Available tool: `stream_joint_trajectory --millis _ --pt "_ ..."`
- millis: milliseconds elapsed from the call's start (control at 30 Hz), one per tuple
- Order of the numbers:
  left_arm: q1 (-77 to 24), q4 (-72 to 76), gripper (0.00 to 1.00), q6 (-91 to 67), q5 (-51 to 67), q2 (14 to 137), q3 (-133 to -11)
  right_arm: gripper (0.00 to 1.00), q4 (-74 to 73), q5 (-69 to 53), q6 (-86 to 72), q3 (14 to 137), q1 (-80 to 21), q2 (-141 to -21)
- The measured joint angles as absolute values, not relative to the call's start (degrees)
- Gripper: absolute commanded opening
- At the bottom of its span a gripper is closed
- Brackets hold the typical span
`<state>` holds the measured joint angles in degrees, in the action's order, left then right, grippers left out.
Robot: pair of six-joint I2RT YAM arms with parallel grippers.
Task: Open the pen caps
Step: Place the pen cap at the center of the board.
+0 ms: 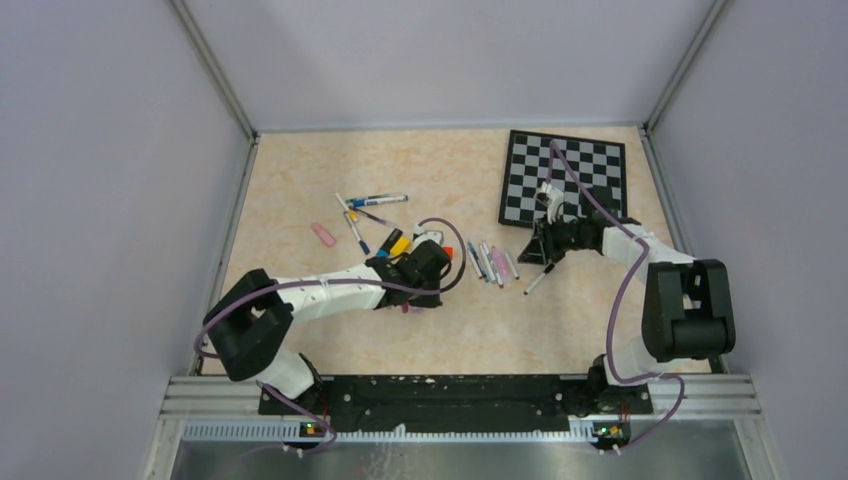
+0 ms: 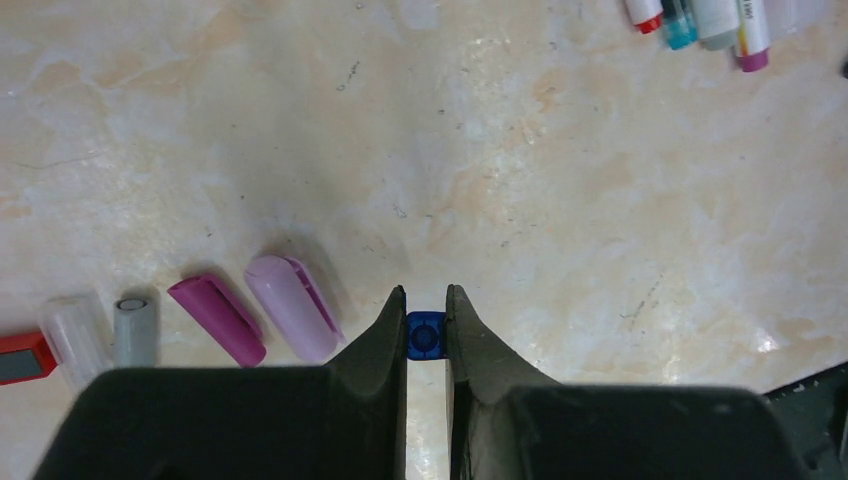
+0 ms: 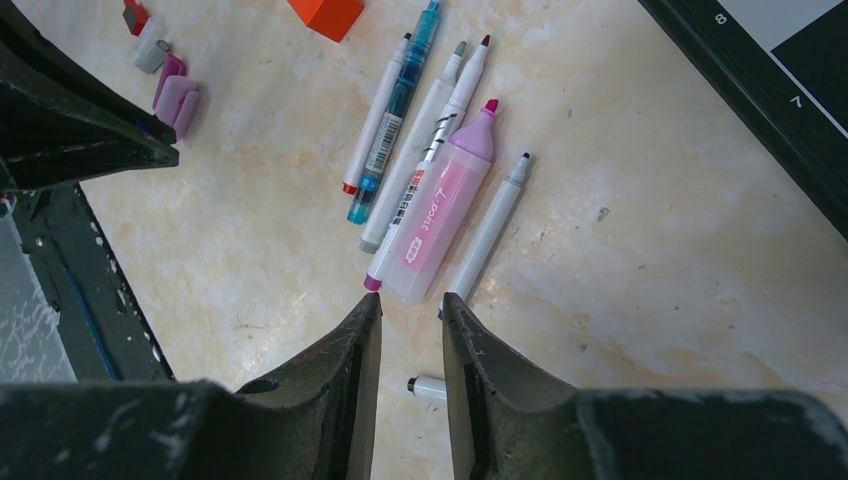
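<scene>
Robotics lab cell; bare lilac walls [image 1: 100, 150], aluminium framing [image 1: 215, 66], bolted arms [image 1: 330, 290]

1. Blue cap [image 2: 425, 337]: seen end-on, pinched between the left jaws.
2. Lilac cap [image 2: 290, 308], magenta cap [image 2: 217, 320] and grey cap [image 2: 134, 332]: lying side by side on the table [image 2: 560, 180].
3. Pens [image 3: 437, 215]: packed side by side, tips bare.
</scene>
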<state>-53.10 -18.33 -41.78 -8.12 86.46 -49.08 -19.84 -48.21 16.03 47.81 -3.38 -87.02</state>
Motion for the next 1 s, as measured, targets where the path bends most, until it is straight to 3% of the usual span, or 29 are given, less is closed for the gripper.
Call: stream_joint_trajectory --millis 667,1000 --pt "-53.1 -24.3 0.30 -41.9 -12.1 91.4 -52.4 0.28 -20.2 -49.7 16.5 47.8 -2.7 -87.0" --pt "-53.1 -24.7 0.32 -41.9 -12.5 91.4 -52.4 0.28 -20.3 -50.3 16.5 47.8 -2.3 -86.3"
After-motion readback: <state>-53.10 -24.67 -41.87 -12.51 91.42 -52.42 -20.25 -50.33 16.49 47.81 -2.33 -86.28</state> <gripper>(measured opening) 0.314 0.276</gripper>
